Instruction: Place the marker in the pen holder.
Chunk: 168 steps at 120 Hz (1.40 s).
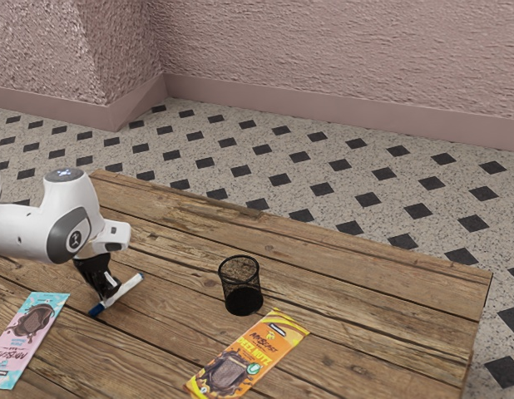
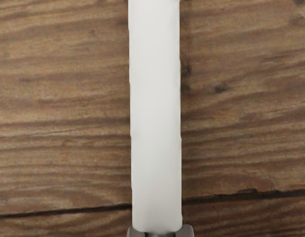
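- Marker (image 1: 129, 286): in the gripper (image 1: 110, 294), jaws narrow, closed on the white barrel from both sides; blue end slants down toward the exterior view's lower left, other end up toward the pen holder's side
- Pen holder (image 1: 242, 293): black mesh cup, upright on the wooden table (image 1: 365, 312), well apart from the marker, out toward the exterior view's right
- Orange bar wrapper (image 1: 250, 353): flat on the table, one end near the pen holder's base, running off toward the exterior view's lower edge; sits beside the holder, off the straight line from the marker
- Pink and teal bar wrapper (image 1: 26, 339): flat, near the marker, on its side away from the pen holder
- Behind the table: patterned floor (image 1: 323, 189), pink wall (image 1: 340, 50)
- Hard to read: gripper covers part of the barrel; can't tell if the marker touches the wood. Arm (image 1: 71, 216) and pink and teal wrapper are cropped at the exterior view's left; grey bit at the wrist view's lower edge is cropped too, can't say what it is
- View differences: exterior gives the blue end, holder and both wrappers; wrist gives the white barrel up close, running off its upper edge, over wood grain and a dark plank seam
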Each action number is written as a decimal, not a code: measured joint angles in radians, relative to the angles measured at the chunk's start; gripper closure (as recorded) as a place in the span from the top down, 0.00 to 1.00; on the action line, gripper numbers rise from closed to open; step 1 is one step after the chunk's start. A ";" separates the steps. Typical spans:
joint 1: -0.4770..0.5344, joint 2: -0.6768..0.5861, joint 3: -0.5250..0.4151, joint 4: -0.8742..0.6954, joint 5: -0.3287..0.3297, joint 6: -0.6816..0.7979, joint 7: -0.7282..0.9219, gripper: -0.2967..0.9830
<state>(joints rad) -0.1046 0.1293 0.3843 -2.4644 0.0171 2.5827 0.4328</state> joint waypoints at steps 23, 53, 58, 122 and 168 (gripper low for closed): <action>-0.003 0.006 -0.001 0.002 0.003 0.003 -0.001 0.15; -0.012 0.014 -0.001 0.003 0.003 0.005 -0.002 0.15; -0.015 0.015 -0.001 0.003 0.004 0.005 -0.002 0.15; -0.140 -0.231 -0.027 0.135 0.070 -0.231 -0.035 0.15; -0.423 -0.003 -0.052 0.549 0.271 -0.909 -0.183 0.15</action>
<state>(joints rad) -0.5278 0.1262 0.3327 -1.9150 0.2881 1.6732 0.2502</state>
